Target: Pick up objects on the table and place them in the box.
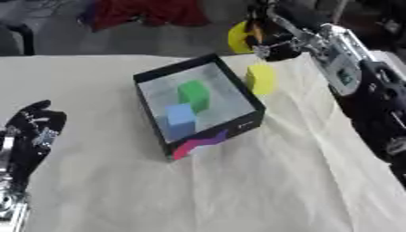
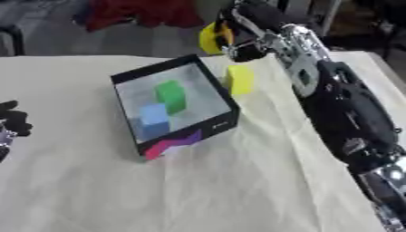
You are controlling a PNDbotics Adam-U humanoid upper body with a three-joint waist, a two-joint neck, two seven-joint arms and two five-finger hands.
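Note:
A black box stands on the cream-covered table, tilted in view, with a green block and a light blue block inside it. A yellow block sits just outside the box's right wall, near its far corner. My right hand reaches in from the upper right, above and beyond that block, its fingers curled on a rounded yellow piece. My left hand is held open at the lower left, fingers up, well away from the box.
The cream cloth is wrinkled in front of and to the right of the box. A red cloth lies beyond the table's far edge. A dark shape stands at the far left.

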